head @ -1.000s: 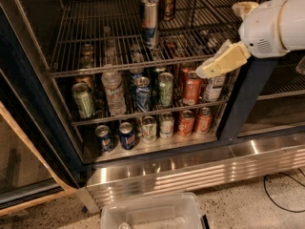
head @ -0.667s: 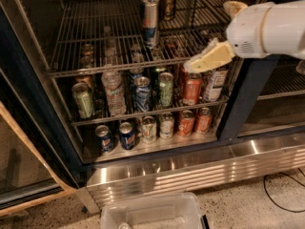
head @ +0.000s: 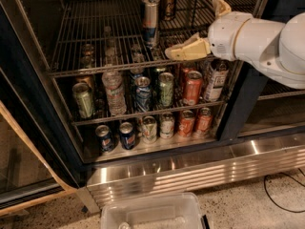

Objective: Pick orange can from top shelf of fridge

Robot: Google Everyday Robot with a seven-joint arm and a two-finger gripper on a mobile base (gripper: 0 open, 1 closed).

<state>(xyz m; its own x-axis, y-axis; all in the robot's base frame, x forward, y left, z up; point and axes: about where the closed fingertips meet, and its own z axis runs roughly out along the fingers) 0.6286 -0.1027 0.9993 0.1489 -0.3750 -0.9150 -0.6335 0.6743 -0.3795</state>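
Observation:
The fridge (head: 200, 168) stands open, with a dark frame and a ribbed steel base. The orange can (head: 168, 2), dark copper, stands upright at the back of the top shelf (head: 90, 39), a silvery wire rack. A taller silver-and-blue can (head: 150, 19) stands just left of it and nearer the front. My gripper (head: 191, 27) is open and empty at the right front of the top shelf. One tan finger (head: 187, 50) lies over the rack's front edge. The other finger (head: 220, 6) points up. The orange can is up and to the left of the gripper, apart from it.
The middle rack holds a water bottle (head: 114, 92), green and blue cans, and a red soda can (head: 192, 87). The lower rack holds several small cans. A clear plastic bin (head: 152, 213) sits on the floor in front. A black cable (head: 285, 194) lies at the right, and the glass door (head: 21, 166) stands open at the left.
My gripper and arm have moved left along the top shelf's front edge. The cans have not moved.

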